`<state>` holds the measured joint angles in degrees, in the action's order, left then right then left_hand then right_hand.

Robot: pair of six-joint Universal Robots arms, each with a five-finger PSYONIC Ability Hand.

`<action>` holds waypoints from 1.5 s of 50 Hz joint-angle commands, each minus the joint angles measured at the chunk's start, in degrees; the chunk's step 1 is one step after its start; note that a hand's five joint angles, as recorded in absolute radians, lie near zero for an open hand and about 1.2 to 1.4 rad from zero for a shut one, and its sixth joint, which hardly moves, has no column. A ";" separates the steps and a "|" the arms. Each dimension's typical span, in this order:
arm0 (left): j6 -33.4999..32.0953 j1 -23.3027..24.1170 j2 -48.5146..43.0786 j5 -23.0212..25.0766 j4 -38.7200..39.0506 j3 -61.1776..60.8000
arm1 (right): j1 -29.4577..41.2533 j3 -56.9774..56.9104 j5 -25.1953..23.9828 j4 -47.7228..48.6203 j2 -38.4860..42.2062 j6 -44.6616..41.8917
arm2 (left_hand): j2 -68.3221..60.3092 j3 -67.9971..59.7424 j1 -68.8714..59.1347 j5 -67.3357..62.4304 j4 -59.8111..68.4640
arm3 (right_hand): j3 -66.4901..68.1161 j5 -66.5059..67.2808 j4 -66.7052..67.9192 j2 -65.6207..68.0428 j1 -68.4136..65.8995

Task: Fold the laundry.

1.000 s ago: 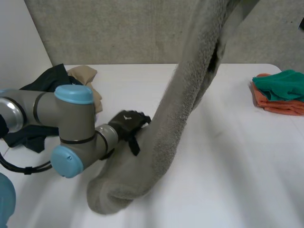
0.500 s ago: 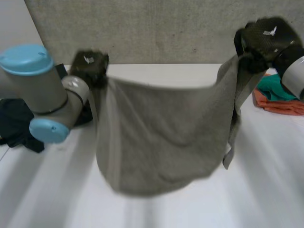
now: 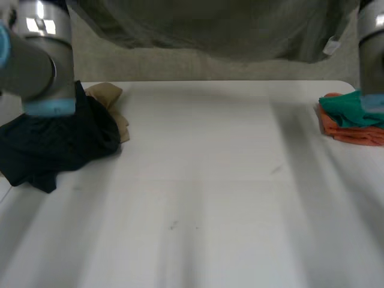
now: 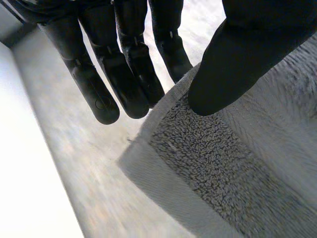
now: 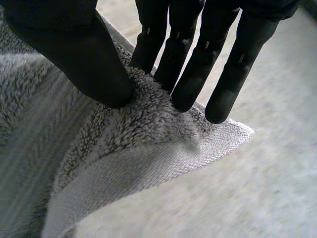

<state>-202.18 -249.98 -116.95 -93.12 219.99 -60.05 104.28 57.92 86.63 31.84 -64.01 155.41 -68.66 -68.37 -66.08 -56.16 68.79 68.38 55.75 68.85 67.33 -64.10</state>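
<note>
Grey terry towel held above the white table. Left hand and right hand each pinch one corner between thumb and fingers.

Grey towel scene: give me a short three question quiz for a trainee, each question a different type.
1. True or false: the grey towel lies flat on the table.
2. The right hand: A pinches the towel near a corner; B hangs open, holding nothing; C rests on the table.
3. Fill in: the green cloth lies on an ___ cloth.
Key: 1 false, it is held up; 2 A; 3 orange cloth.
</note>
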 commanded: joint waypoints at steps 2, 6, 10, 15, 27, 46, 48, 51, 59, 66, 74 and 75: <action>-0.23 0.89 1.38 4.96 -1.40 -21.40 | -0.75 17.01 -7.69 -2.74 0.64 -0.37 | -11.34 -11.63 -13.92 -13.84 11.21 | 11.62 14.25 11.15 12.67 -15.90; -0.32 1.16 1.38 5.05 -4.56 -32.55 | -2.49 24.49 -9.81 -5.55 1.34 -0.90 | -11.34 -11.63 -13.92 -13.84 11.21 | 11.62 14.25 11.15 12.67 -15.90; -0.24 1.51 1.46 5.40 -7.72 -39.07 | -4.52 31.52 -11.74 -9.24 1.69 -4.05 | -11.34 -11.63 -13.92 -13.84 11.21 | 11.62 14.25 11.15 12.67 -15.90; -0.15 1.77 2.17 5.40 -8.96 -42.60 | -6.02 35.33 -13.24 -13.73 1.52 -8.72 | -11.34 -11.63 -13.92 -13.84 11.21 | 11.62 14.25 11.15 12.67 -15.90; 0.03 1.69 5.95 5.32 -9.05 -42.26 | -6.99 28.40 -12.80 -29.63 0.82 2.95 | -11.34 -11.63 -13.92 -13.84 11.21 | -22.13 -19.50 -22.60 -21.08 17.85; 0.20 1.07 6.56 5.23 -9.14 -39.71 | -10.59 10.46 -12.89 -45.64 6.17 10.00 | -11.34 -11.63 -13.92 -13.84 11.21 | -34.07 -31.44 -34.54 -33.02 29.79; 0.20 0.81 6.56 5.23 -9.23 -39.36 | -11.29 8.28 -12.81 -46.43 8.88 8.95 | -11.34 -11.63 -13.92 -13.84 11.21 | -35.07 -32.45 -35.55 -34.03 30.79; 0.20 0.46 6.47 5.23 -9.23 -39.09 | -11.91 4.76 -12.37 -48.44 12.92 7.98 | -11.34 -11.63 -13.92 -13.84 11.21 | -35.25 -32.62 -35.72 -34.20 30.97; 0.03 -0.51 6.47 5.32 -9.32 -38.39 | -12.09 -4.03 -11.84 -53.10 23.48 7.89 | -11.34 -11.63 -13.92 -13.84 11.21 | -41.96 -39.33 -42.43 -40.91 37.68; -0.15 -1.39 6.82 5.32 -9.93 -37.51 | -11.91 -6.16 -12.19 -54.87 23.06 8.77 | -11.34 -11.63 -13.92 -13.84 11.21 | 11.62 14.25 11.15 12.67 -15.90; -0.15 -3.14 15.61 5.32 -19.50 -32.42 | -15.24 1.39 -15.52 -52.50 -1.51 7.36 | -11.34 -11.63 -13.92 -13.84 11.21 | 11.62 14.25 11.15 12.67 -15.90; -0.15 -3.84 17.79 5.32 -22.12 -31.11 | -15.68 2.01 -15.96 -52.58 -3.99 6.84 | -11.34 -11.63 -13.92 -13.84 11.21 | 11.62 14.25 11.15 12.67 -15.90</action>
<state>-202.36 -252.01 -106.41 -87.80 205.74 -95.34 91.41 54.48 73.47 -22.47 -49.87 163.73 -68.70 -68.40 -66.08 -56.16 68.81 67.84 55.62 68.52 67.31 -63.64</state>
